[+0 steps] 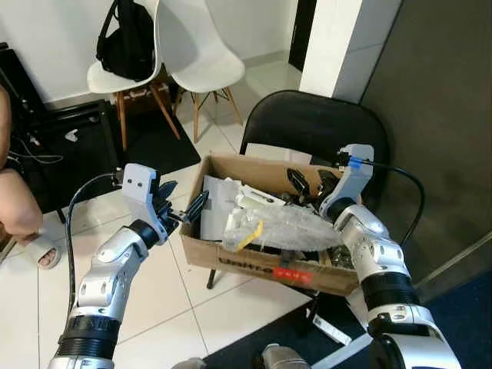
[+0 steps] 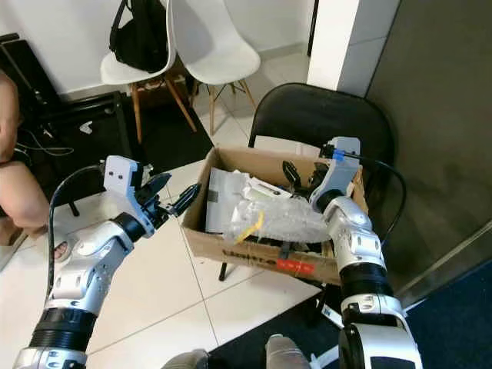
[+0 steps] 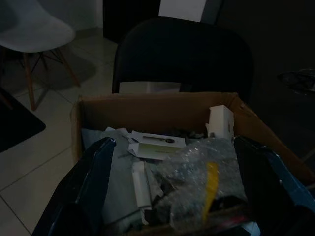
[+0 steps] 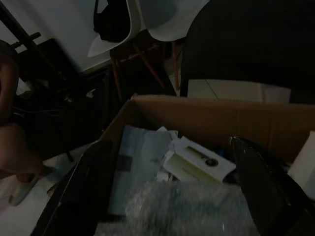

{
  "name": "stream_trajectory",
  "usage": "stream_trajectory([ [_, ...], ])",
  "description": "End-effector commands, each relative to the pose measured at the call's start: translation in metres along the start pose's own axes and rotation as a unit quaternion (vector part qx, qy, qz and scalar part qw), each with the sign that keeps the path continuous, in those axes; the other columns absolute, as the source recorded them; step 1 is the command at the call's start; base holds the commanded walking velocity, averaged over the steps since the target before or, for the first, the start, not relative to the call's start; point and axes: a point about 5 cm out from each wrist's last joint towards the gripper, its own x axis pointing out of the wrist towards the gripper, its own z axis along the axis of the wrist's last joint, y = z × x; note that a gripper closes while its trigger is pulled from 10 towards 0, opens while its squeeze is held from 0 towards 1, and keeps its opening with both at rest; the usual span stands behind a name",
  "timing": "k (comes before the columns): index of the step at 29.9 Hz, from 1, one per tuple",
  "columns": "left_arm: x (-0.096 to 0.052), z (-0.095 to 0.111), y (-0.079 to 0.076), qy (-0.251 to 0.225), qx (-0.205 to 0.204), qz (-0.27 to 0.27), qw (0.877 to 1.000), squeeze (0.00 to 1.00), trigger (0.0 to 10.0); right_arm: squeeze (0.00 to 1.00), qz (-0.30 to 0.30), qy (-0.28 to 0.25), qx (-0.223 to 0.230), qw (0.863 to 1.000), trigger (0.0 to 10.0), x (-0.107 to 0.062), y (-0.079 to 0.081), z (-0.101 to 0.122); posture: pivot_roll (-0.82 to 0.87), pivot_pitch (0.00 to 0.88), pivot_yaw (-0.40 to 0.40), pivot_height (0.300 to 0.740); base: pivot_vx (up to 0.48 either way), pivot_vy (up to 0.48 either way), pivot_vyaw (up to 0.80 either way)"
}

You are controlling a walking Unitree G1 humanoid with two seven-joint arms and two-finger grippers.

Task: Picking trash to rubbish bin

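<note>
As the cardboard box rests on the seat of the black folding chair, its front wall overhanging the seat edge, a push from either side could, in my judgement, tip or slide it off. The trash lies inside the box: a crumpled sheet of bubble wrap with a yellow strip toward the front wall, and a white carton and grey paper behind it. My left gripper hovers just beside the box's left wall, forearm raised, fingers spread apart and holding nothing. My right gripper hangs above the box's rear right corner, elbow bent, fingers likewise parted and empty; reaching in carelessly might snag the wrap and drag other pieces out.
</note>
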Motion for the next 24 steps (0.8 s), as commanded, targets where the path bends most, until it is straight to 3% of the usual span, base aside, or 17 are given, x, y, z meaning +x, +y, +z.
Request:
stream_trajectory([
  [1, -0.0003, -0.0031, 0.0003, 0.011, -0.003, 0.001, 1.0, 0.0, 10.0, 0.0, -0.002, 0.001, 0.008, 1.0, 10.0, 0.0005, -0.001, -0.0008, -0.1, 0.0, 0.024, 0.74, -0.368, 0.0, 0.0],
  [24, -0.0001, -0.0042, -0.0006, 0.012, -0.005, -0.001, 1.0, 0.0, 10.0, 0.0, -0.002, 0.006, 0.007, 1.0, 10.0, 0.001, -0.0018, -0.0027, -0.1, 0.0, 0.022, 0.74, -0.369, 0.0, 0.0],
])
